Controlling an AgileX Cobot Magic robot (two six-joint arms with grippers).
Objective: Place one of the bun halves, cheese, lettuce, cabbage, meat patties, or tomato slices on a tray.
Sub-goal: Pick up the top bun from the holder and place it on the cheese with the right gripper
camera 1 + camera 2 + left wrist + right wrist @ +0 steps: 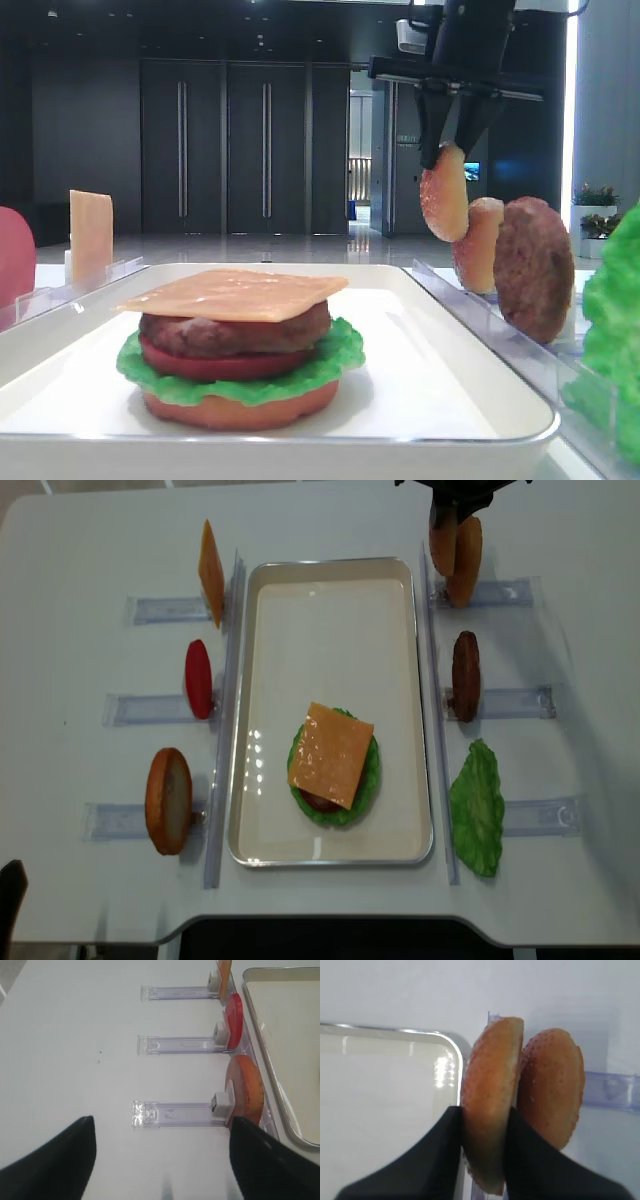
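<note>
My right gripper point(484, 1112) is shut on a seeded golden-brown bun half point(492, 1080), held on edge and lifted just above its clear holder. In the exterior view this bun half point(445, 192) hangs from the gripper point(447, 155), right of the white tray point(455, 340). A second bun half point(552, 1085) stands close behind it in the holder. On the tray a stack carries a cheese slice point(330, 755) on top, over a patty point(235, 330), tomato, lettuce point(330, 365) and a bun base. My left gripper point(161, 1122) is open over bare table, holding nothing.
Right of the tray stand a meat patty point(465, 675) and a lettuce leaf point(477, 805) in holder strips. On the left stand a cheese slice point(211, 572), a tomato slice point(198, 678) and a flat bun base point(168, 800). The tray's far half point(335, 620) is bare.
</note>
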